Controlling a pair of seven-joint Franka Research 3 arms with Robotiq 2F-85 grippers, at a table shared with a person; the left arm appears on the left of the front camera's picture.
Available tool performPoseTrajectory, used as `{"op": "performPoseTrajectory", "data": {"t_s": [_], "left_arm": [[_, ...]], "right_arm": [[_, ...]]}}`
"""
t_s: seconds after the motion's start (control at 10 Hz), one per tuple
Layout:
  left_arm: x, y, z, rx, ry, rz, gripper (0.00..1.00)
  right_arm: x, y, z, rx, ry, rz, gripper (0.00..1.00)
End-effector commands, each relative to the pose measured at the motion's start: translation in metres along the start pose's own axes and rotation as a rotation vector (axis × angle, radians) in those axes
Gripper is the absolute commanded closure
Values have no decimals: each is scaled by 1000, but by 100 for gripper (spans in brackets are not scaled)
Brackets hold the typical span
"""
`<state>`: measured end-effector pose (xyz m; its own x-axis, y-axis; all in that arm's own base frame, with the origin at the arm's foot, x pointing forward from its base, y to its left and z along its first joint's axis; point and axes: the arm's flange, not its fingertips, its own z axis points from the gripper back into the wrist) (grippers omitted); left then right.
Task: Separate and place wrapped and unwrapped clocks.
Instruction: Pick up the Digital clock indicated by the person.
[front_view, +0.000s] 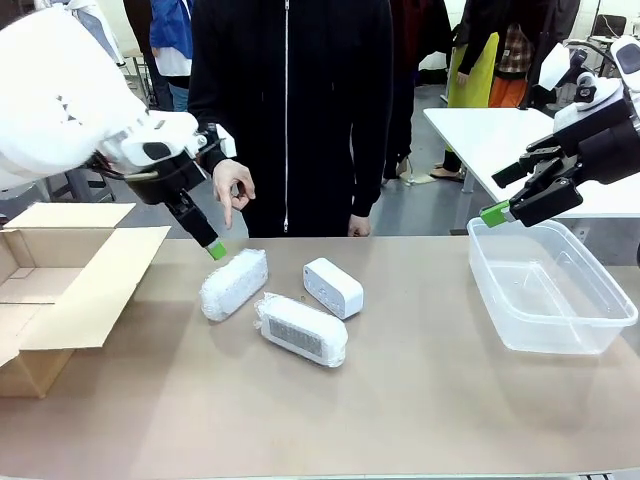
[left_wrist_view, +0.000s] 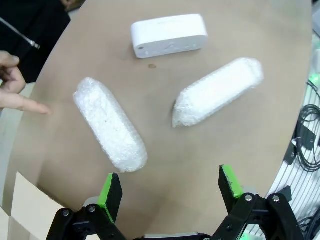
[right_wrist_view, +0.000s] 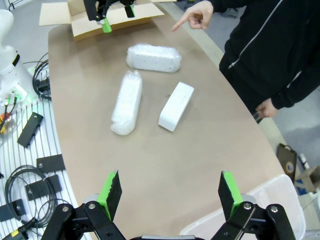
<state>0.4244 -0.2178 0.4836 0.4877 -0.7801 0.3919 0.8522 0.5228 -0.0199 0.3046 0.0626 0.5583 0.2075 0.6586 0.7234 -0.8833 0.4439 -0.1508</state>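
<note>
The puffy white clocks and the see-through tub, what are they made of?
Wrapped clocks: looks like clear bubble plastic, crinkly and bumpy, over white blocks. Tub: probably thin clear plastic; the table shows through it.

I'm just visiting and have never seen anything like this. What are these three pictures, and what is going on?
Two white robot arms share a table with a person. One picture looks across the table from between the arms; the other two come from cameras on each arm's wrist, looking along its fingers. The left tool and right tool both hang open, holding nothing. On the table lie two bubble-wrapped clocks and one bare white clock. A cardboard box sits at the left, a clear plastic tub at the right. The person's hand points down toward the wrapped clock nearest the left tool.
</note>
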Motion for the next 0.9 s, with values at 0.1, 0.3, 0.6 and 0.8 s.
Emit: {"op": "performPoseTrajectory", "data": {"t_s": [0.1,0.3,0.6,0.8], "left_arm": [[23,13,-29,51,74,65,0],[33,24,-57,64,104,79,0],[39,43,-89,69,105,104,0],[41,54,-103,94,83,117,0]], "right_arm": [[0,0,0,10,-9,-3,0],[0,0,0,10,-9,-3,0],[0,0,0,10,-9,-3,0],[0,0,0,10,-9,-3,0]]}}
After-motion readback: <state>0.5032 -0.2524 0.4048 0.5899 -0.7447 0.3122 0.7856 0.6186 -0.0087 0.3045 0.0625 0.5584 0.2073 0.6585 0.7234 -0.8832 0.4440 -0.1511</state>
